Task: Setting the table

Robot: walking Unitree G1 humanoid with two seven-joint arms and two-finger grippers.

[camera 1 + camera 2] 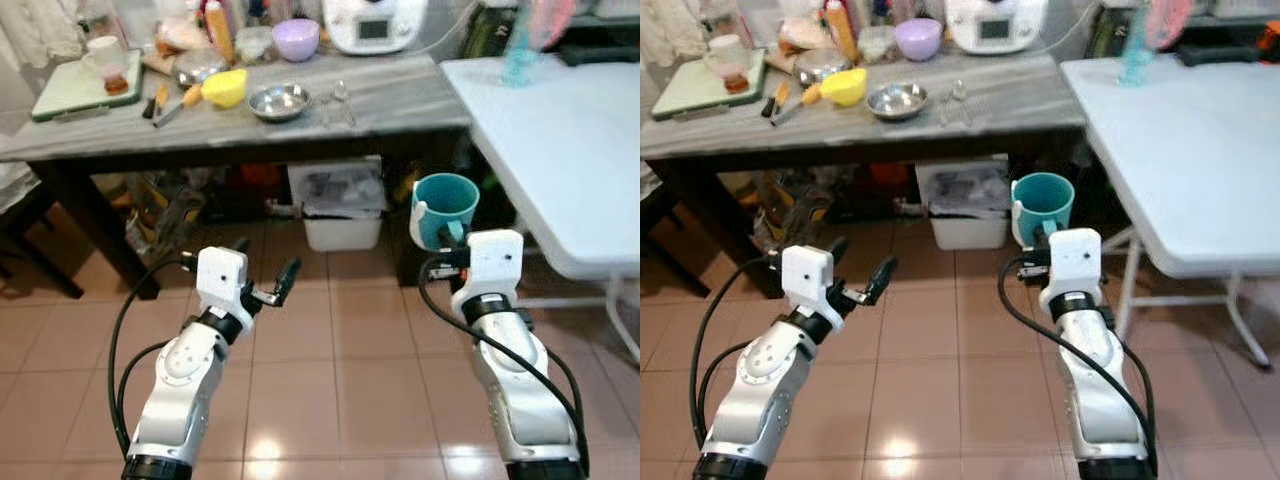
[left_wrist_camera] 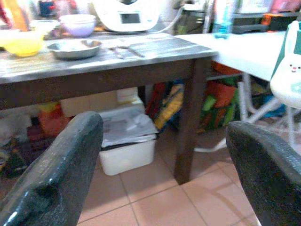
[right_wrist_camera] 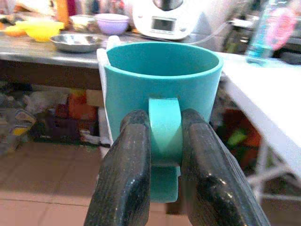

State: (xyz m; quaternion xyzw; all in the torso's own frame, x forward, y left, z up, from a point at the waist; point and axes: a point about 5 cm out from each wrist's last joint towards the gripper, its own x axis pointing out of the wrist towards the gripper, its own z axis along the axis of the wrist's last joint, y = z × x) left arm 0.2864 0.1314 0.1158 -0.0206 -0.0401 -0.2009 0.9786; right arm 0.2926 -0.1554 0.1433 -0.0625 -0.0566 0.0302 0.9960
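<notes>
My right gripper (image 1: 452, 237) is shut on the handle of a teal cup (image 1: 444, 208) and holds it upright in the air above the tiled floor. It hangs just left of the white folding table (image 1: 560, 150). In the right wrist view both black fingers (image 3: 127, 169) clamp the cup (image 3: 162, 82) by its handle. My left gripper (image 1: 265, 270) is open and holds nothing, high over the floor in front of the dark wooden table (image 1: 400, 100). On that table lie a steel bowl (image 1: 278, 101), a yellow bowl (image 1: 225, 87) and a purple bowl (image 1: 296, 38).
A white appliance (image 1: 374, 22) stands at the back of the dark table, a green cutting board (image 1: 75, 88) with a mug at its left end. A white bin (image 1: 342, 205) and clutter sit under it. A blue bottle (image 1: 520, 55) stands on the white table.
</notes>
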